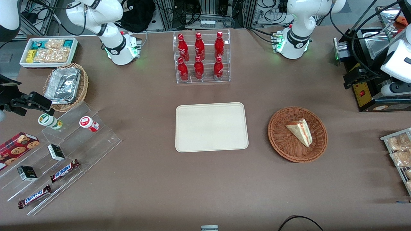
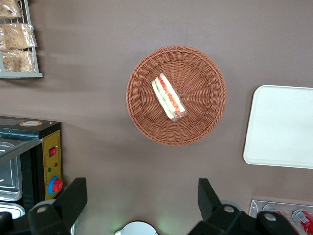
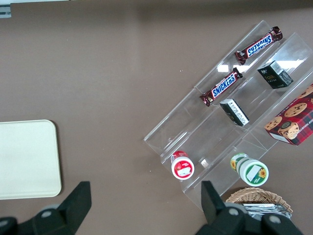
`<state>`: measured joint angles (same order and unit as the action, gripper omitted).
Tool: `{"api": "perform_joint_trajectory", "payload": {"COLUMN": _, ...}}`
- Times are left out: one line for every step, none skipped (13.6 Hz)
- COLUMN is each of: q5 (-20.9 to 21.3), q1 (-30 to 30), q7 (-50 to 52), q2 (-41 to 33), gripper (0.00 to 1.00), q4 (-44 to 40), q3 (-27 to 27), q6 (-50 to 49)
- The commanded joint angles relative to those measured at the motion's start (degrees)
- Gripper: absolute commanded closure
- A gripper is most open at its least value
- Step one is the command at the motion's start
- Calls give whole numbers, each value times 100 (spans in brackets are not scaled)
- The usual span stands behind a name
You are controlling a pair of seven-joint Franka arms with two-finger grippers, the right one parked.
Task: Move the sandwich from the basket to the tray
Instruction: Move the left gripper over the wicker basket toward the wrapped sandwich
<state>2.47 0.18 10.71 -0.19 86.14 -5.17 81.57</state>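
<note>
While the sandwich lies in the basket and the tray beside it is bare, nothing of the task is done: grasping, lifting and placing are all left. High above the counter, the gripper hangs with fingers spread wide, holding nothing. Readable writing: "SNICKERS" on two bars.

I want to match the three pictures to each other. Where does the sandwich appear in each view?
Front view: the sandwich lies in the basket, beside the tray.
Left wrist view: sandwich in the basket, with the open gripper high above the table.
Right wrist view: not in it.
Shared landmark: the tray.
</note>
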Motion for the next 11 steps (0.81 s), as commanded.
{"api": "perform_joint_trajectory", "payload": {"q5": 70, "q1": 61, "q7": -8, "q2": -34, "gripper": 0, "q4": -10, "q3": -71, "q6": -62}}
{"api": "perform_joint_trajectory", "payload": {"q5": 70, "q1": 69, "q7": 1, "q2": -8, "gripper": 0, "q4": -9, "q3": -72, "q6": -53}}
{"api": "perform_joint_trajectory", "payload": {"q5": 70, "q1": 61, "q7": 1, "q2": 36, "gripper": 0, "q4": 0, "q3": -72, "q6": -27}}
{"api": "perform_joint_trajectory", "payload": {"q5": 70, "q1": 61, "q7": 1, "q2": 158, "gripper": 0, "q4": 17, "q3": -63, "q6": 8}}
{"api": "perform_joint_trajectory", "payload": {"q5": 70, "q1": 52, "q7": 10, "q2": 342, "gripper": 0, "q4": 26, "q3": -63, "q6": 26}}
{"api": "perform_joint_trajectory", "payload": {"q5": 70, "q1": 34, "q7": 19, "q2": 518, "gripper": 0, "q4": 69, "q3": -63, "q6": 130}}
{"api": "perform_joint_trajectory", "payload": {"q5": 70, "q1": 17, "q7": 19, "q2": 633, "gripper": 0, "q4": 209, "q3": -63, "q6": 323}}
{"api": "perform_joint_trajectory", "payload": {"q5": 70, "q1": 8, "q7": 27, "q2": 660, "gripper": 0, "q4": 428, "q3": -71, "q6": 577}}
{"api": "perform_joint_trajectory", "payload": {"q5": 61, "q1": 8, "q7": 27, "q2": 652, "gripper": 0, "q4": 778, "q3": -72, "q6": 954}}
{"api": "perform_joint_trajectory", "payload": {"q5": 61, "q1": 8, "q7": 71, "q2": 652, "gripper": 0, "q4": 1095, "q3": -63, "q6": 1314}}
{"api": "perform_joint_trajectory", "payload": {"q5": 87, "q1": 8, "q7": 280, "q2": 634, "gripper": 0, "q4": 1403, "q3": -63, "q6": 1622}}
